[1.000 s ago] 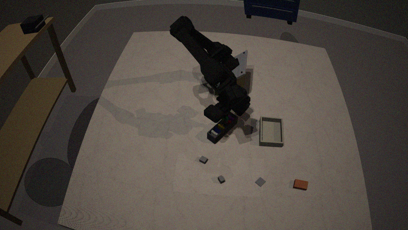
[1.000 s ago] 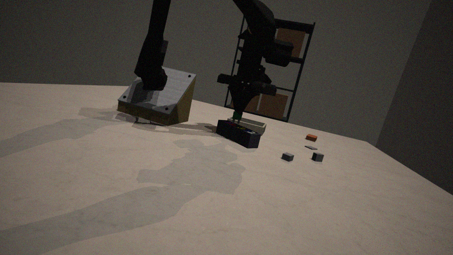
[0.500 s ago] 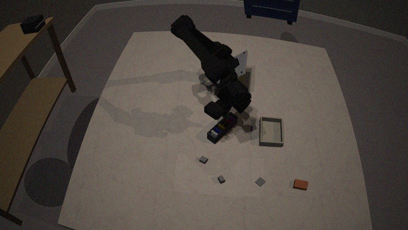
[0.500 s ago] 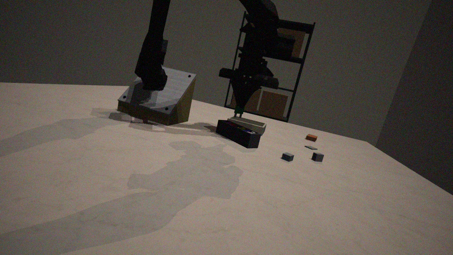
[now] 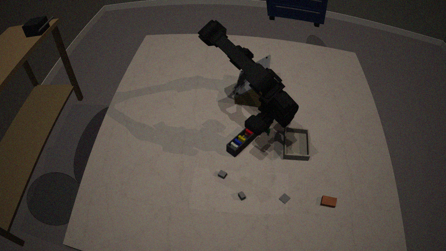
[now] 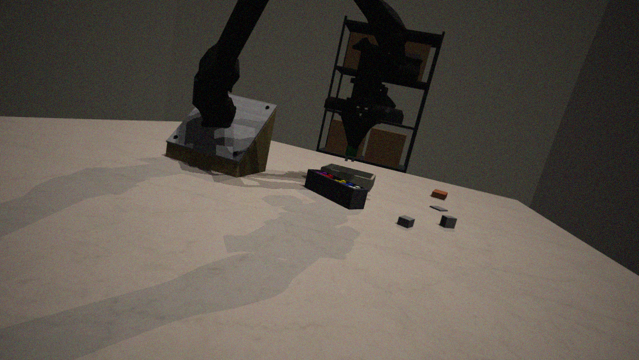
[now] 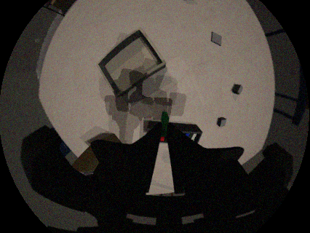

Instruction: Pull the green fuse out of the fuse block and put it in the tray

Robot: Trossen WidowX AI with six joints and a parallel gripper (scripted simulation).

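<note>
The green fuse (image 5: pixel 268 130) (image 6: pixel 351 152) (image 7: pixel 164 121) is held between the fingertips of my gripper (image 6: pixel 351 146) (image 7: pixel 164 125), its prongs pointing down. The gripper is shut on it, above the table and above the level of the block, in the air between block and tray. The dark fuse block (image 5: pixel 234 152) (image 6: pixel 333 189) (image 7: pixel 198 129) stands on the table with red, yellow, blue and white fuses in it, and a purple one in the exterior view. The arm hides one end of it in the top view. The tray (image 5: pixel 296 157) (image 6: pixel 367 182) (image 7: pixel 124 44) is empty, to the right of the block in the top view.
A wedge-shaped stand with a grey sloped plate (image 6: pixel 250 117) is behind the block, under the arm. Several small grey pieces, among them a flat one (image 5: pixel 284 198) (image 7: pixel 216 38), and an orange block (image 5: pixel 328 201) (image 6: pixel 439 194) lie on the table.
</note>
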